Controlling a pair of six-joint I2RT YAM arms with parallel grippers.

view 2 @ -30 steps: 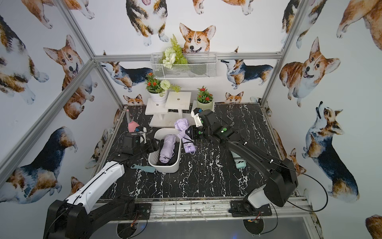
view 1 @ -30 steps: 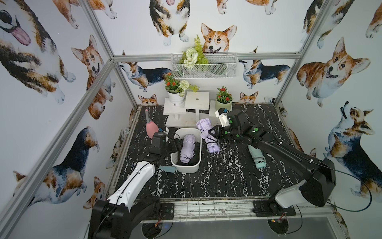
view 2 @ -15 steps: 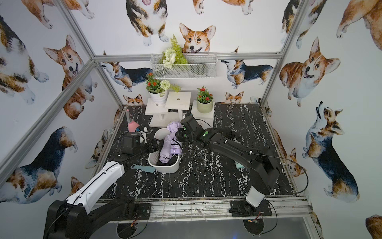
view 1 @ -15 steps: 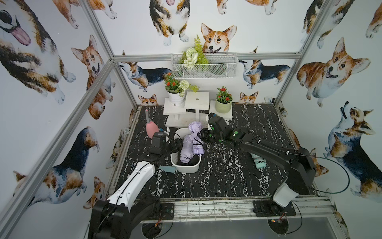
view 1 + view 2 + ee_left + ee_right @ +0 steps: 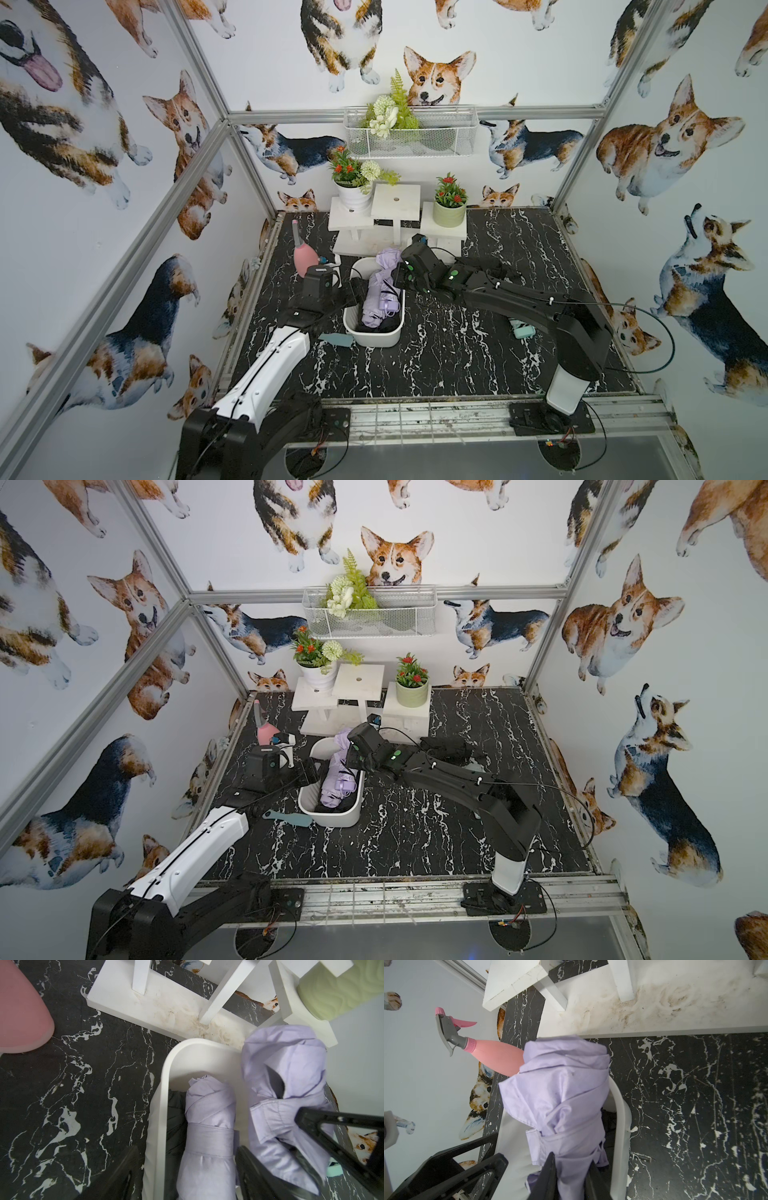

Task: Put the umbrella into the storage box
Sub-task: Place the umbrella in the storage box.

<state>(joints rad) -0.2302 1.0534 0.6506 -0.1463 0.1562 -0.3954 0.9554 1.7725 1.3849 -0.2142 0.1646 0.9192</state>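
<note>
**Lilac umbrella held over the far end of the box**

The right gripper (image 5: pixel 572 1167) is pressed together on a folded lilac umbrella (image 5: pixel 560 1088) and pinches it near the strap. In both top views this lilac umbrella (image 5: pixel 388 259) (image 5: pixel 341 739) hangs over the far end of the storage box (image 5: pixel 374 338), close to the white stand (image 5: pixel 361 249). Its upper part rises above the rim. I cannot tell if its lower end already touches something inside.

The storage box (image 5: pixel 332 816) stands on the black marble table (image 5: pixel 457 353). A second lilac umbrella (image 5: pixel 376 299) (image 5: pixel 207 1126) lies along its length, on top of a dark bundle (image 5: pixel 174 1115).

The left gripper (image 5: pixel 187 1151) is at the left wall of the box, with its jaws spread wide and gripping nothing. In the left wrist view one of its fingers (image 5: pixel 249 1167) is on the far side of the lying umbrella, and the other is outside the white wall (image 5: pixel 164 1084).

A pink spray bottle (image 5: pixel 304 257) stands near the far left corner of the table. A flat teal piece (image 5: pixel 338 338) lies just beside the near left corner of the box. A mint green umbrella (image 5: pixel 521 330) lies on the table under the right arm, well apart from the box.
</note>
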